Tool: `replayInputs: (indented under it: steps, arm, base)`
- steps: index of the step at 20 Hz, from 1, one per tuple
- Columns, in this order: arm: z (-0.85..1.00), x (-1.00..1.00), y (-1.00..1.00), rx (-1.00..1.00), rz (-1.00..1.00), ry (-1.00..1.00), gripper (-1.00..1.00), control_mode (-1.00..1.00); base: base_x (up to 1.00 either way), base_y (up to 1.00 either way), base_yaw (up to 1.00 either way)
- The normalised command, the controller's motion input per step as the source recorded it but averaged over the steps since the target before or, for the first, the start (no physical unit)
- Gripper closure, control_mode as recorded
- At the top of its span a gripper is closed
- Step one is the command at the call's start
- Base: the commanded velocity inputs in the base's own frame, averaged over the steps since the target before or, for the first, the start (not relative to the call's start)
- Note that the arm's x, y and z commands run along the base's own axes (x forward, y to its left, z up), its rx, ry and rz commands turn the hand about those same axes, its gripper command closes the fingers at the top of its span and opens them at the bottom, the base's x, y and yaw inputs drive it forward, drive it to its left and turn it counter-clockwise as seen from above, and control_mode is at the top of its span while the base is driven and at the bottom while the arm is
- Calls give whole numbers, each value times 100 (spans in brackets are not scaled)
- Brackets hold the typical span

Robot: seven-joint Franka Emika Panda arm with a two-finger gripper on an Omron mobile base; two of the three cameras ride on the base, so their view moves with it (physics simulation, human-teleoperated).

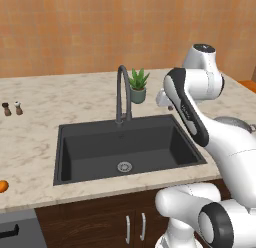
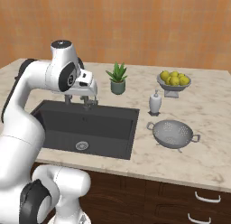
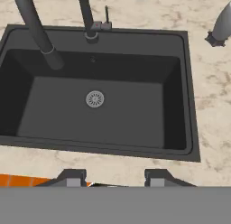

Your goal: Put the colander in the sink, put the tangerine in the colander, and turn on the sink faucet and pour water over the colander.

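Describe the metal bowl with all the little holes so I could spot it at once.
Start at the black sink set into the marble counter, then look to its right side. The colander sits there on the counter, just in front of a small white soap bottle. Unlike the footed fruit bowl further back, it is silver-grey, empty, dotted with holes, and has small loop handles.

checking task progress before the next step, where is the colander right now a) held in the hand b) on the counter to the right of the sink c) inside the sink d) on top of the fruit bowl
b: the colander sits upright on the counter right of the empty sink, near the soap dispenser.
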Motion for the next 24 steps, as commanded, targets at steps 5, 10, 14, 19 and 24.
replayInputs:
  steps: [5, 10, 14, 19, 24]
  arm:
    - [-8, -19, -8, -3, 2, -6, -100, -100]
    - [-32, -61, -46, -11, 10, -30, -100, -100]
    - [-32, -31, -58, -16, 2, -2, -100, -100]
    - [-23, -14, -64, -9, 6, 5, -100, -100]
    - [-12, -3, -55, -2, 6, 11, -100, -100]
  base:
    - [0, 0, 0]
    - [0, 0, 0]
    - [0, 0, 0]
    - [0, 0, 0]
    - [0, 0, 0]
